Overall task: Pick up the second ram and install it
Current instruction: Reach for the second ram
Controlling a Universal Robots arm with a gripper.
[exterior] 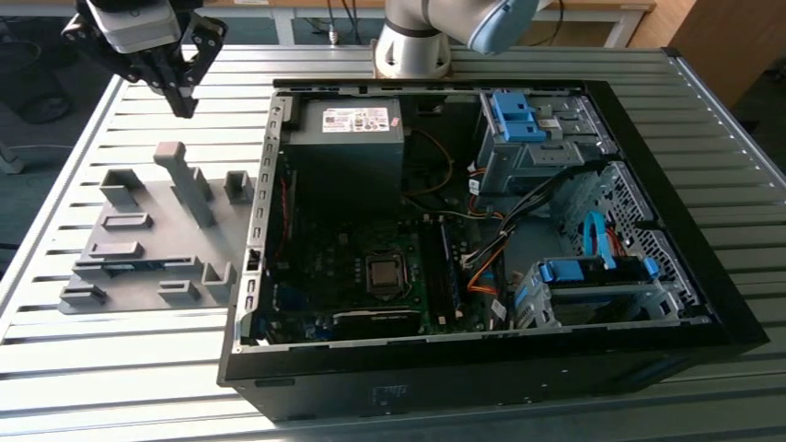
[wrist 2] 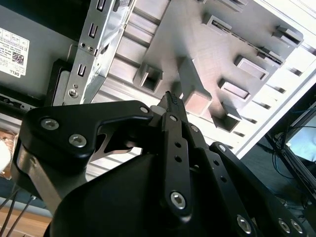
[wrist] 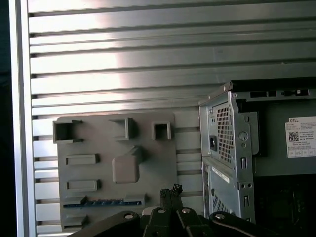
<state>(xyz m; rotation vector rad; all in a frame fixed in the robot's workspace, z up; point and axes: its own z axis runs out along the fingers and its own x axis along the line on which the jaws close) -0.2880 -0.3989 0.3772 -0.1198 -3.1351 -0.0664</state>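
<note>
The second ram [wrist: 106,202] is a thin blue-green stick lying edge-up in a long slot of the grey fixture plate [wrist: 163,163]. In the exterior view the ram [exterior: 138,266] sits near the plate's [exterior: 147,235] front left. My gripper [exterior: 183,103] hangs high over the plate, well apart from the ram. Its black fingertips [wrist 2: 170,98] are pressed together with nothing between them. In the first wrist view the gripper [wrist: 170,190] points down near the plate's edge beside the case.
An open black computer case [exterior: 724,304] lies on the table at the exterior view's right, with motherboard [exterior: 368,267], power supply [exterior: 350,120] and blue drive brackets [exterior: 516,115]. A tall grey post [exterior: 184,180] and several blocks rise from the plate. The case's metal rear wall [wrist: 227,148] stands close by.
</note>
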